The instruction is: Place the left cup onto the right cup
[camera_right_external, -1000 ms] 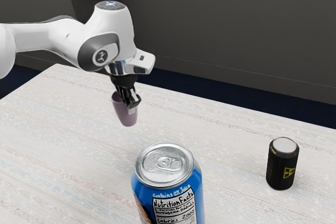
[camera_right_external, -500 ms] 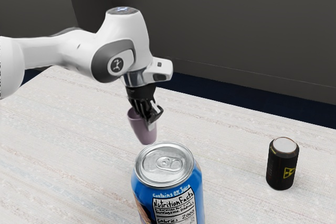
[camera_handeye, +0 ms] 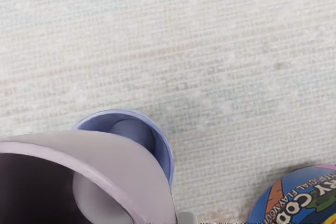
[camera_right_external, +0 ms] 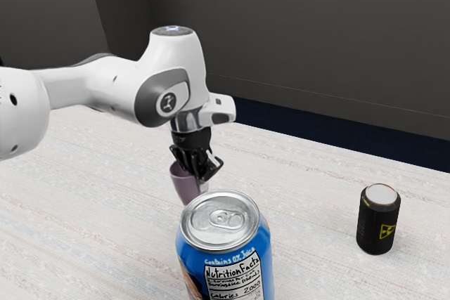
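My black gripper (camera_right_external: pixel 199 166) is shut on the rim of a mauve cup (camera_right_external: pixel 184 185), which hangs upright just behind the blue soda can in the exterior view. The can's top hides the cup's lower part. In the wrist view the mauve cup (camera_handeye: pixel 105 169) is large and close under my hand. A light blue cup (camera_handeye: pixel 160 145) stands upright on the table right below it, partly covered by the mauve cup's rim. The two cups overlap, with the blue one offset a little to one side.
A blue soda can (camera_right_external: pixel 225 251) stands at the front of the pale table (camera_right_external: pixel 316 166), and its edge shows close to the blue cup in the wrist view (camera_handeye: pixel 299 198). A small black can (camera_right_external: pixel 378 219) stands at the exterior view's right.
My arm has carried the mauve cup toward the exterior view's right and downward. The cup now sits lower, partly behind the soda can's top.
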`<move>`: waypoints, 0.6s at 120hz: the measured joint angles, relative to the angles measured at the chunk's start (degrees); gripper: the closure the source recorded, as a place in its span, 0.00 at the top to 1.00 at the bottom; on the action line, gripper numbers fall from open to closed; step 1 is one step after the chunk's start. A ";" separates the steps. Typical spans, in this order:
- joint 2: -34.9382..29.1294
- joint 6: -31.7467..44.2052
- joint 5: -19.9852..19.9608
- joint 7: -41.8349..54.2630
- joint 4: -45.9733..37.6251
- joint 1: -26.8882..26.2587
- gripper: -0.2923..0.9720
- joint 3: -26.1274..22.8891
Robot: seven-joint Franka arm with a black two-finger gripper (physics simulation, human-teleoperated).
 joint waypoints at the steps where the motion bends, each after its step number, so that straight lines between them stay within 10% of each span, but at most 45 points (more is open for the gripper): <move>1: -0.07 -0.04 -0.10 -0.03 -0.01 0.10 0.15 -0.11; 72: -1.23 1.13 -1.55 -1.22 0.65 12.88 0.15 -12.25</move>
